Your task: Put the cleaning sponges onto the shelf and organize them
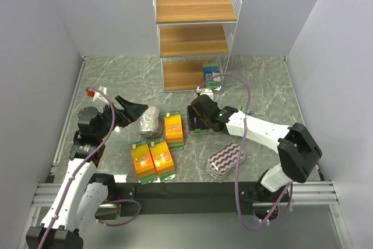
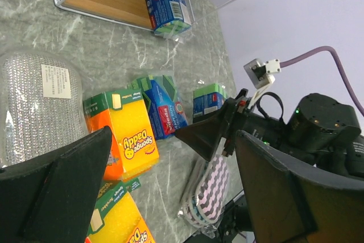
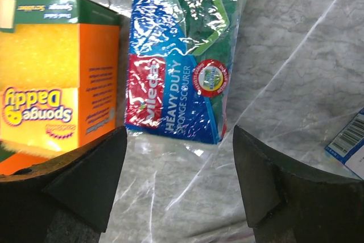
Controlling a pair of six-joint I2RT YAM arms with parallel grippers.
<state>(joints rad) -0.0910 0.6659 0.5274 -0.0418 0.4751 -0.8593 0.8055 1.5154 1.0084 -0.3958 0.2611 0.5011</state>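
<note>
The shelf [image 1: 195, 33] stands at the back with one blue-green sponge pack [image 1: 211, 76] at the right end of its lowest tier. My right gripper [image 1: 196, 122] hangs open just above a blue-green pack [image 3: 176, 66] lying on the table, its jaws [image 3: 179, 180] empty and short of the pack. An orange-yellow pack [image 3: 57, 78] lies against that pack's left. My left gripper [image 1: 131, 109] is open and empty beside the silvery-grey oval pack [image 1: 150, 122]. Two more orange-yellow packs [image 1: 152, 160] lie near the front. The purple-striped oval pack [image 1: 226, 158] lies under the right arm.
Another blue-green pack [image 2: 207, 101] lies behind the right arm's wrist, mostly hidden in the top view. Grey walls close in the marble table [image 1: 262, 86] on three sides. The purple cable [image 1: 247, 94] arcs over the right arm.
</note>
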